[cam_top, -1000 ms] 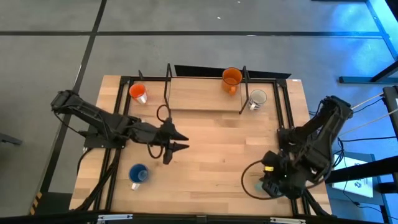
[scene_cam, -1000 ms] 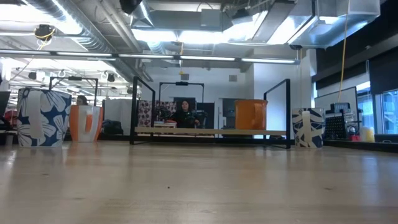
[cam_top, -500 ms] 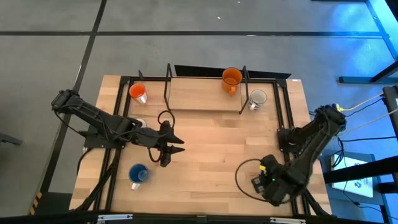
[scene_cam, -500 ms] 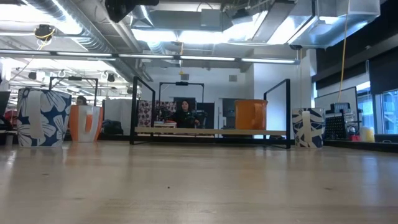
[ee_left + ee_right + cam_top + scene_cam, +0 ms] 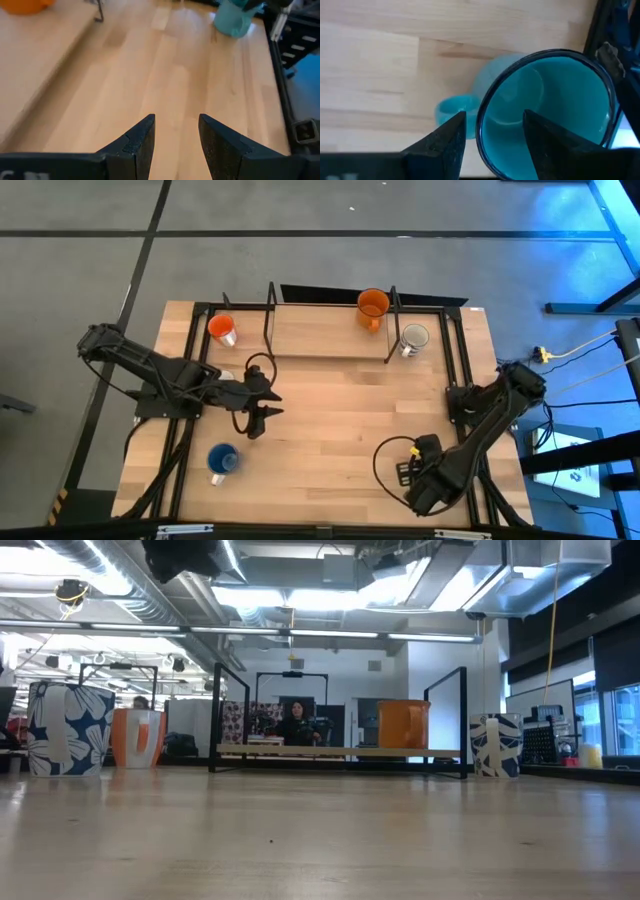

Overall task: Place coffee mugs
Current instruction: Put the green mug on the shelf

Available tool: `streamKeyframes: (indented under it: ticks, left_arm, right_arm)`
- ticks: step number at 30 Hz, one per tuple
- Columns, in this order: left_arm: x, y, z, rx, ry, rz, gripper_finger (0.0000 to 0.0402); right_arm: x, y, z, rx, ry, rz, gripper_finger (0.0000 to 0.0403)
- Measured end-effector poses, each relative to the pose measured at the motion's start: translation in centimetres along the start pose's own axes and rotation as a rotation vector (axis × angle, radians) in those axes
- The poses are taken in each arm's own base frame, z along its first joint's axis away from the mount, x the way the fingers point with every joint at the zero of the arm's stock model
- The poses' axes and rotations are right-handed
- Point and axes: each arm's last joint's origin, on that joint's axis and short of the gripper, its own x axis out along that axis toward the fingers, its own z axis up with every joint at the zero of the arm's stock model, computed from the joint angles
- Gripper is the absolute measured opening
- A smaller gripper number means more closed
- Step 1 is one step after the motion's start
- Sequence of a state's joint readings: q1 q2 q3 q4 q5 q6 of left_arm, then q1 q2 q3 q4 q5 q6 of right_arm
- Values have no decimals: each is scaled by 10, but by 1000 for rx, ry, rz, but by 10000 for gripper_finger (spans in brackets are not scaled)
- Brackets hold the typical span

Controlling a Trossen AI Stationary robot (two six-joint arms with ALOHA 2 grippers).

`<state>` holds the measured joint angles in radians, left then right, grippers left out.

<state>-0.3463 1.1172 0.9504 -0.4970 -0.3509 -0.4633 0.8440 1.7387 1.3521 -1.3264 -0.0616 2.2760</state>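
Observation:
In the right wrist view the teal mug [image 5: 545,110] stands upright on the table with its handle [image 5: 454,108] to one side. My open right gripper [image 5: 495,135] hangs over its rim near the table's near right corner; the arm [image 5: 430,475] hides the mug in the high view. My open left gripper [image 5: 262,402] hovers over bare wood left of the table's middle. A blue mug [image 5: 221,461] stands near it, a white mug [image 5: 225,377] shows partly under the left arm. The orange-red mug [image 5: 222,329], orange mug [image 5: 372,305] and grey mug [image 5: 413,338] stand at the far side. My right gripper comes down from above with one finger [image 5: 445,137] outside the teal mug's wall beside the handle and the other finger [image 5: 547,135] over the mug's opening, the rim [image 5: 482,125] between them. Whether either finger touches the mug, I cannot tell.
A black metal frame with a raised wooden shelf [image 5: 330,330] spans the far side. Black rails [image 5: 185,450] run along the table's left and right sides. Bare wood [image 5: 340,420] lies in the middle. A person sits far behind the table [image 5: 297,723].
My left gripper has drawn back toward the table's left edge, staying open. My right arm has swung toward the near edge and a little to the left, bringing its gripper over the teal mug and covering it in the high view.

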Motion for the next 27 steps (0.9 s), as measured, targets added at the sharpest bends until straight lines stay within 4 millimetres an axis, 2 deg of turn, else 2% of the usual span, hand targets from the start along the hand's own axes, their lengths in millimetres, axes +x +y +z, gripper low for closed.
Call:
streamKeyframes:
  ticks: [7, 17, 21, 24, 27]
  left_arm:
    - [2, 4, 2, 64, -6, 20, 147]
    - [3, 9, 5, 98, -9, 35, 147]
    - [4, 10, 6, 126, -18, 35, 147]
    - [4, 10, 6, 151, -16, 34, 147]
    - [4, 10, 6, 174, -16, 34, 147]
  right_arm:
    - [22, 10, -9, 24, -6, -95, 182]
    - [38, 18, -15, 26, -5, -117, 182]
    - [54, 18, -13, 5, 2, -96, 181]
    - [63, 18, -13, -8, 11, -86, 168]
    - [67, 19, -13, -37, 24, -71, 135]
